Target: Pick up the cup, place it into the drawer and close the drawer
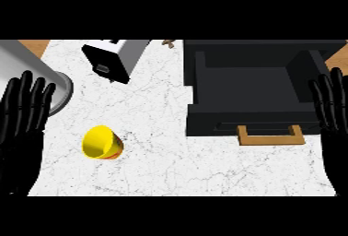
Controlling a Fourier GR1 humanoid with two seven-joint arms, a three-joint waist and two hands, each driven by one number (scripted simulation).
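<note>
A yellow cup (102,142) with an orange outside lies tipped on its side on the white marble counter (170,161), left of centre. The dark drawer (255,87) stands open at the upper right, its inside bare, with a wooden handle (270,136) on its front. My left hand (20,124) rests open at the left edge, fingers up, a short way left of the cup. My right hand (333,115) rests open at the right edge, beside the drawer's right wall. Neither hand touches anything.
A black and white toaster (112,57) stands at the back left. A grey metal pot (41,78) sits at the far left, partly behind my left hand. A small brown thing (168,43) lies at the counter's back edge.
</note>
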